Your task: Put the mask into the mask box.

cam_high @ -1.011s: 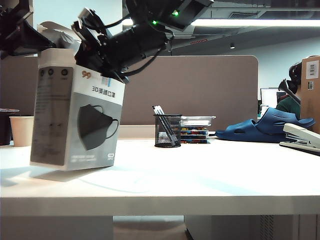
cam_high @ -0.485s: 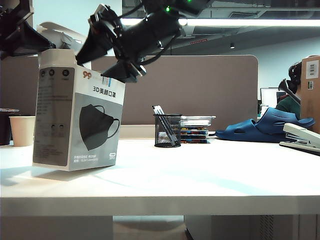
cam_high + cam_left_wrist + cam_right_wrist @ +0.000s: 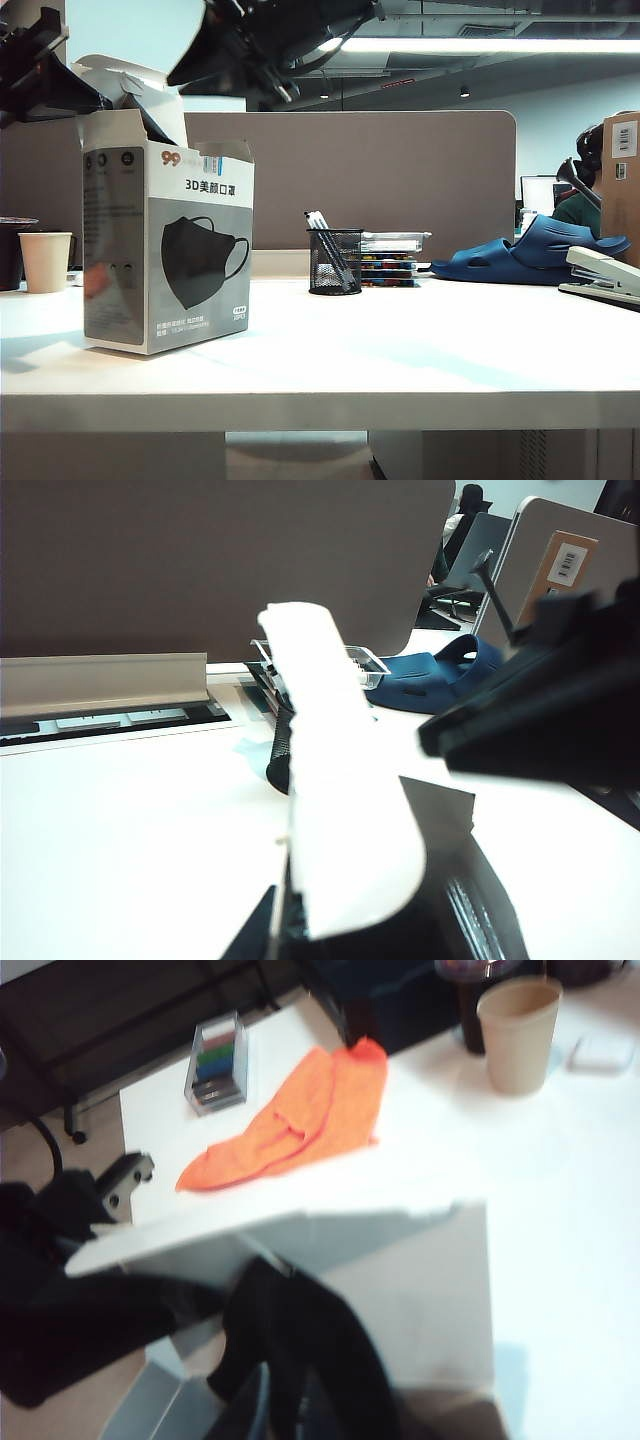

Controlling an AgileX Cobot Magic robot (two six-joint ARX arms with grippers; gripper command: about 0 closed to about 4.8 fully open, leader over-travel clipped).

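Note:
The mask box point(image 3: 190, 250) stands upright on the left of the table with its white top flaps open. A black mask point(image 3: 150, 115) pokes out of its top opening. In the right wrist view the mask point(image 3: 300, 1340) hangs dark over the box's inner wall point(image 3: 420, 1300). My left gripper point(image 3: 95, 100) is at the box's top left corner, shut on a white flap point(image 3: 335, 810). My right gripper point(image 3: 185, 72) hovers just above the opening and to its right. Its jaws blur into the black mask, so their state is unclear.
A paper cup point(image 3: 46, 260) stands behind the box at far left. A mesh pen holder point(image 3: 335, 260), a stack of coloured trays point(image 3: 390, 262), blue slippers point(image 3: 540, 250) and a stapler point(image 3: 605, 275) line the back right. An orange cloth point(image 3: 300, 1120) lies beyond the box.
My right gripper has lifted up out of the box top. The box has tipped back from leaning to upright. The left gripper kept hold of the flap.

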